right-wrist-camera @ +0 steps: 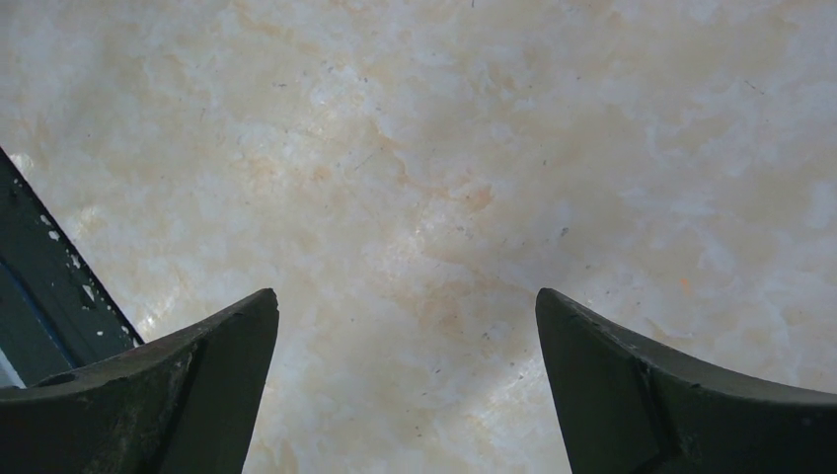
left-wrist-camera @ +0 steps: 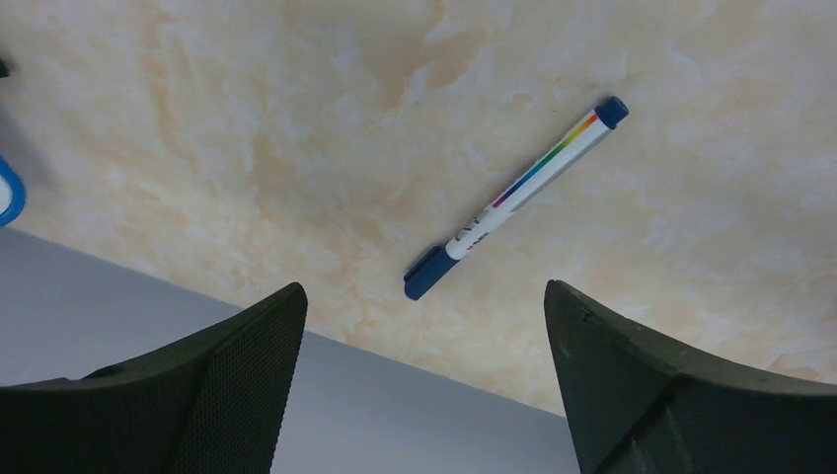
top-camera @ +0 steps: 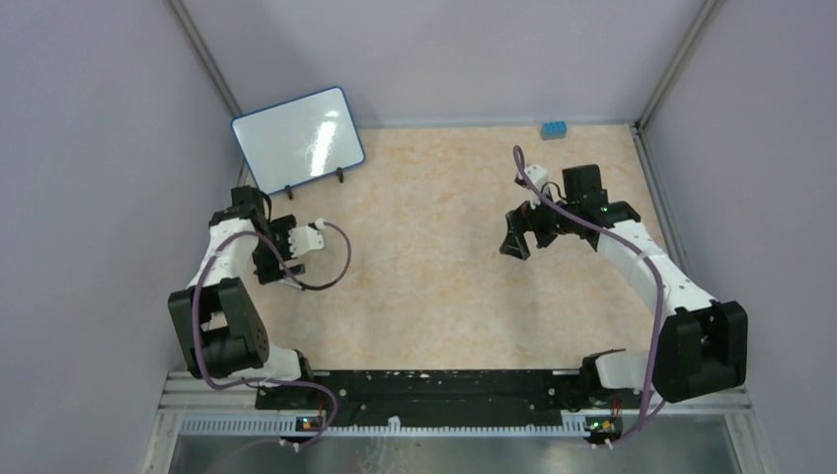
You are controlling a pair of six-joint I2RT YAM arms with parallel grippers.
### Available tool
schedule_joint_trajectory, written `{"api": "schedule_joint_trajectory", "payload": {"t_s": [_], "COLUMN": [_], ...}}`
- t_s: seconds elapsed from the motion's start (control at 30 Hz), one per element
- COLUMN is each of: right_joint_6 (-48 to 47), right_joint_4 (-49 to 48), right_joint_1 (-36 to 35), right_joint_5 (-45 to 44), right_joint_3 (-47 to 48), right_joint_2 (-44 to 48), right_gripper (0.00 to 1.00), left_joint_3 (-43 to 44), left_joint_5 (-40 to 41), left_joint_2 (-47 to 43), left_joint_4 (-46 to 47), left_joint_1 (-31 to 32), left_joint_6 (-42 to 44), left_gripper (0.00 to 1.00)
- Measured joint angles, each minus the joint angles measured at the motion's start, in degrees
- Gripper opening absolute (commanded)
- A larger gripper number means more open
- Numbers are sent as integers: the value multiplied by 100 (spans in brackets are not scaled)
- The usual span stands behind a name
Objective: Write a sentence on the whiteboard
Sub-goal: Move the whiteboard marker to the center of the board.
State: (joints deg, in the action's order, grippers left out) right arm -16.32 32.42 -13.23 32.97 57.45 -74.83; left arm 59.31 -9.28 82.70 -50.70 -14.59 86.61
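Beige marbled tabletop (top-camera: 434,286), lilac walls (top-camera: 444,49), whiteboard (top-camera: 298,140) far-left corner.

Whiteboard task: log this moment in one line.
whiteboard: standing on its feet, no writing visible | marker: lying on table, ungripped | left gripper: open above marker | right gripper: open, empty

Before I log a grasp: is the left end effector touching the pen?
Apart. In the left wrist view the pen lies on the table between the fingers of the open left end effector, bare table on both sides.
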Motion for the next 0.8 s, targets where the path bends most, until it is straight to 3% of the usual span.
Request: {"api": "schedule_joint_trajectory", "payload": {"t_s": [0.27, 0.47, 0.8], "right_joint_6": [-133, -164, -195], "right_joint_4": [258, 339, 365], "right_joint_1": [0, 0, 0], "right_joint_5": [9, -39, -98], "right_joint_3": [118, 118, 118], "right_joint_2": [0, 0, 0], "right_gripper": [98, 98, 98], "left_joint_3": [-525, -557, -756], "left_joint_5": [9, -39, -133], "left_joint_2": [385, 739, 787], "left_joint_4": [310, 466, 492], "left_joint_1": [-85, -90, -63], "left_joint_6": [761, 914, 942], "left_gripper": [88, 78, 39]}}
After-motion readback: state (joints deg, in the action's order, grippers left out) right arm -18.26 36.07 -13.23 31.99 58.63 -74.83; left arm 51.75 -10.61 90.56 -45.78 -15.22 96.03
